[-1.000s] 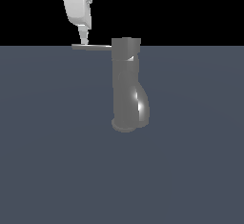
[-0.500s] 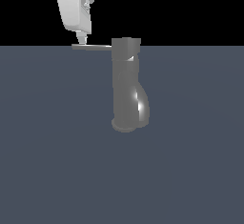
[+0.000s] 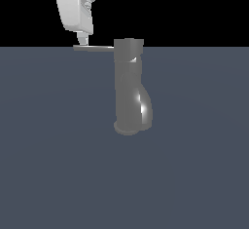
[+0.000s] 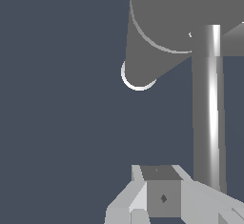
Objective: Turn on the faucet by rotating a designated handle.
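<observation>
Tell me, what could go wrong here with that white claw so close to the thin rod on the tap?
Two risks, as far as the views show. The gripper meets the handle only near the rod's free end, so a push could slide off the tip instead of turning it. Also, the wrist view shows the handle running beside the fingers rather than clearly between them; a downward press might jam against the rod or strain the faucet rather than rotate it.

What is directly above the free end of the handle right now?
The white tool hangs just over the outer end of the handle, its tip at the rod. Whether it touches cannot be told. The faucet stands apart, toward the exterior view's right.
</observation>
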Controlling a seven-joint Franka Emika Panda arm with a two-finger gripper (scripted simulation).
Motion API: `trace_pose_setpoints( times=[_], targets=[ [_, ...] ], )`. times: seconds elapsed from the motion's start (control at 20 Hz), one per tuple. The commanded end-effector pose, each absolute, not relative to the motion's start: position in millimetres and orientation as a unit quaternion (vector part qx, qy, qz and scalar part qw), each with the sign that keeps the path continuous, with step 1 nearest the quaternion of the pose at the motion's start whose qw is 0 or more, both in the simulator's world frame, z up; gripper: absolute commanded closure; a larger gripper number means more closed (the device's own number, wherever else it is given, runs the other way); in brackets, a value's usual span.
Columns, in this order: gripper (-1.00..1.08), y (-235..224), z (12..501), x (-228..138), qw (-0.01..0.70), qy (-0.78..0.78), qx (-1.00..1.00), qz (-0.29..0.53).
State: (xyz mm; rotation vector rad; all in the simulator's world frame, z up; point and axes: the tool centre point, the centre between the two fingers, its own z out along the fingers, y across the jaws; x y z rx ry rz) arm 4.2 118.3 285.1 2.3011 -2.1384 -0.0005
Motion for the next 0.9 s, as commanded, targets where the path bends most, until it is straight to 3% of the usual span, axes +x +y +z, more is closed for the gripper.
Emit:
trace_pose_setpoints(
  times=[0.0,0.85],
  targets=[
    [1.08,117,285,-3,0.0,-0.681,0.733,0.0],
    [1.08,110,285,-51,0.0,-0.681,0.733,0.0]
  ],
)
